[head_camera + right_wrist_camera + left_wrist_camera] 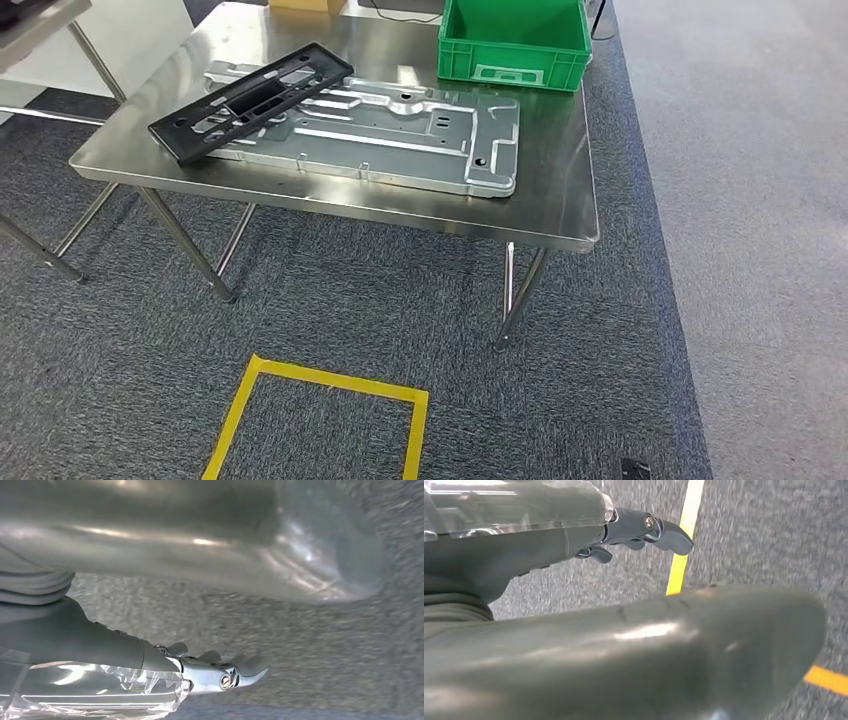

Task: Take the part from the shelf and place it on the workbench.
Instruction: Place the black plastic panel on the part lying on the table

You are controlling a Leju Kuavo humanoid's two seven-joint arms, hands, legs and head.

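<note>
Both hands hung empty over the carpet, left hand (634, 532) and right hand (215, 672) fingers loose. Black part (250, 100) lay atop the metal plate (400, 135) on the workbench (560, 215). Looked like placement done; next probably step away.

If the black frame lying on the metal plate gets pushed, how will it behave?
The black frame looks thin and slotted, so probably light and slightly flexible. Resting on the ribbed metal plate, it would likely slide rather than roll.

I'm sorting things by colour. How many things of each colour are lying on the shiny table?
Black: 1, the black frame
Silver: 1, the metal plate
Green: 1, the green bin
Tan: 1, a box cut off at the far edge
Total: 4
</note>
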